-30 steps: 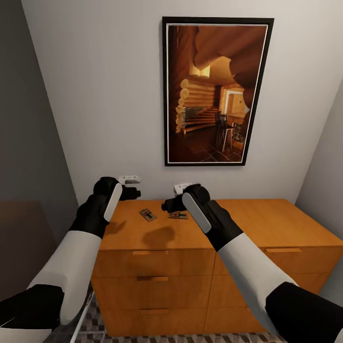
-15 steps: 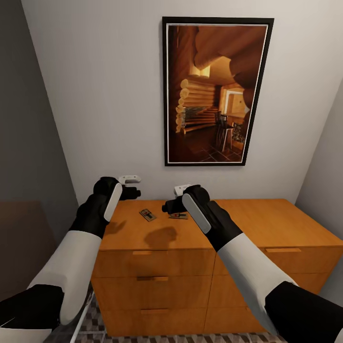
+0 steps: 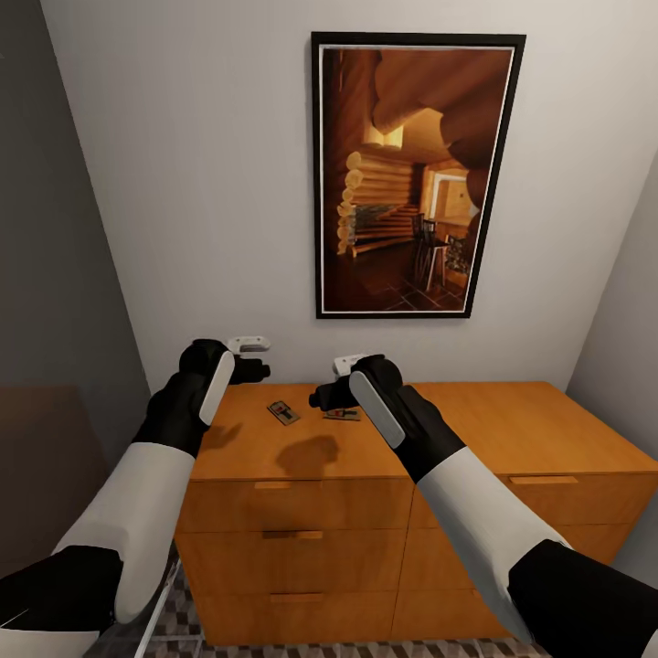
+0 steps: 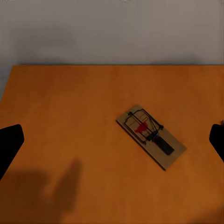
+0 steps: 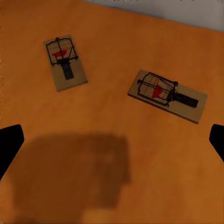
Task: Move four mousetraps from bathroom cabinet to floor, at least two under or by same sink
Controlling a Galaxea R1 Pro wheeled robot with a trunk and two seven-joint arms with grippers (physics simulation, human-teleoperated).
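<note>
Here, two mousetraps flat on top of the orange-brown cabinet (image 3: 512, 429), near its back edge by the white wall (image 3: 183, 183). Left mousetrap (image 3: 283, 412) angled, well apart from the right mousetrap (image 3: 343, 413), which lies partly hidden behind the right arm in the head view. Both on bare wood, touching nothing else; each a small brown board with dark wire and a red patch near one end. No brand, label or readable writing on either trap or on the cabinet.

Left gripper (image 3: 249, 358) raised above the cabinet's left end, empty; in the left wrist view, dark fingertips (image 4: 10, 142) at the two side edges, spread wide, with the left mousetrap (image 4: 151, 136) lying between them on the wood below. Right gripper (image 3: 331, 384) raised well above the cabinet, short of both mousetraps, likewise empty; in the right wrist view, fingertips (image 5: 9, 142) set far apart at the edges, both traps (image 5: 65, 62) (image 5: 168, 95) below on the cabinet top.

Above the cabinet, a black-framed picture (image 3: 416, 174) of a log-cabin interior. Patterned bathroom floor (image 3: 183, 631) tiles at the cabinet's foot.
</note>
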